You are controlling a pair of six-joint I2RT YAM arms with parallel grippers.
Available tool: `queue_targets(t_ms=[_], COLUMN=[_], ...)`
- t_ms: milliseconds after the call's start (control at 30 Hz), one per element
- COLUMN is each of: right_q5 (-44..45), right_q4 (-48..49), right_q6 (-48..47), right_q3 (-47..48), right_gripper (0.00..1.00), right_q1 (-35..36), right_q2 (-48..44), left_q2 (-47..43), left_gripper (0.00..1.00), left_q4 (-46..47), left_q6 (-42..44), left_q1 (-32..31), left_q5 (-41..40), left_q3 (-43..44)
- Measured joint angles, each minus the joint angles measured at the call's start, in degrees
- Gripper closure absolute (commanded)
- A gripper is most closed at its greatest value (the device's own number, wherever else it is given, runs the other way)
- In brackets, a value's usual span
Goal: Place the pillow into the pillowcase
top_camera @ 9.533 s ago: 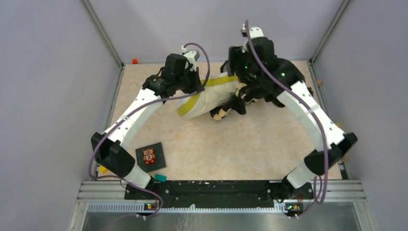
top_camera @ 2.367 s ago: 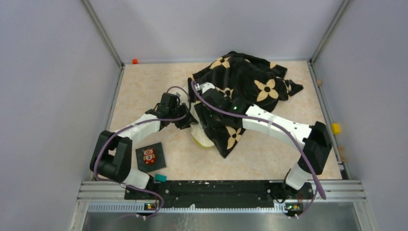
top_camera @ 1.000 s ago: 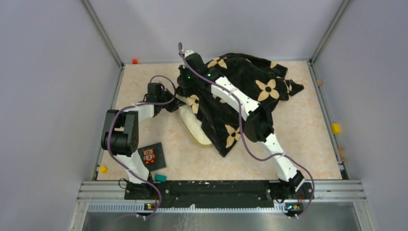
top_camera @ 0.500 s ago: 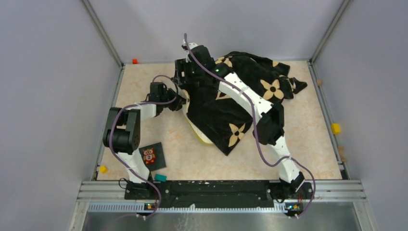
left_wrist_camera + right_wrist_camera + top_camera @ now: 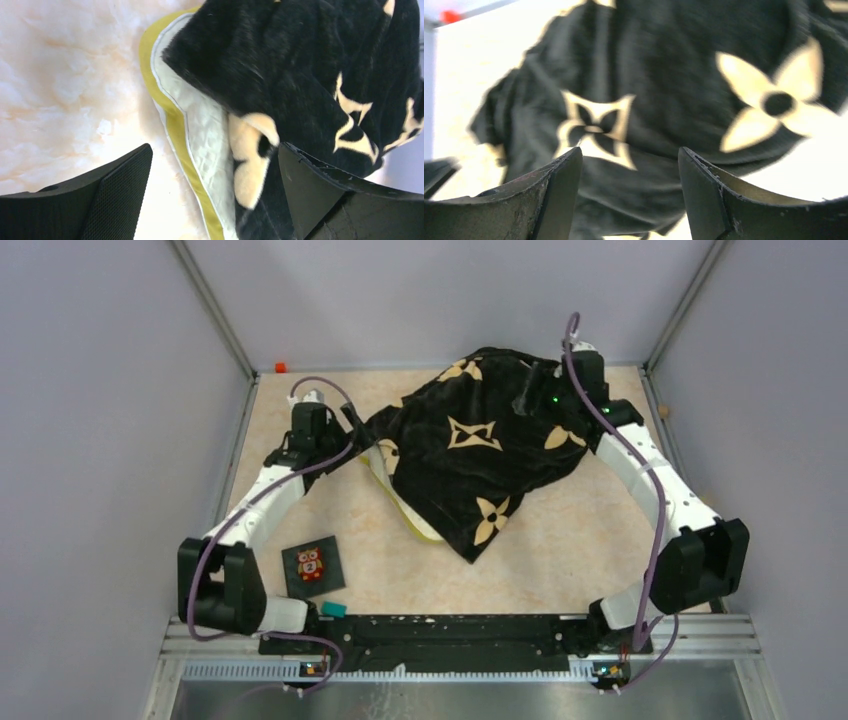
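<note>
Walled tabletop cell, evenly lit.
Lilac walls (image 5: pixel 100 440) enclose a beige marbled tabletop (image 5: pixel 560 550); metal posts (image 5: pixel 213 310) at upper corners, aluminium rail (image 5: pixel 450 668) along the bottom.

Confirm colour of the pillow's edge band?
Yellow band on the white pillow; clearest in left wrist view.

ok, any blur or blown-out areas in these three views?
Top external: sharp and evenly lit, the pillowcase motifs crisp. Left wrist: in focus, the pillow quilting and yellow band read clearly. Right wrist: soft all over, the pillowcase motifs smeared, the table washed out to near white at both edges.
</note>
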Motion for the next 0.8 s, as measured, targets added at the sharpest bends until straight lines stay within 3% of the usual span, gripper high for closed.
queue_targets(t_ms=[200, 467, 800], right_q5=[-2.78, -5.29, -7.54], right_q4=[3.87, 8.55, 18.53], right_q6=[3.26, 5.62, 11.37], right_q3=[-15.98, -20.63, -29.68], right_gripper=[0.32, 0.31, 0.3], right_q1=[-11.08, -14.4, -19.26], right_q2=[-2.03, -1.53, 0.63], left_q2=[-7.63, -0.35, 21.27], left_gripper=[0.02, 0.01, 0.01], left_q4=[-7.37, -17.35, -24.92], left_q6=[9.99, 17.81, 23.06], left_q1=[-16.92, -46.05, -57.48], left_q5=[-12.68, -29.62, -45.9], left_q3=[3.58, 11.76, 19.71])
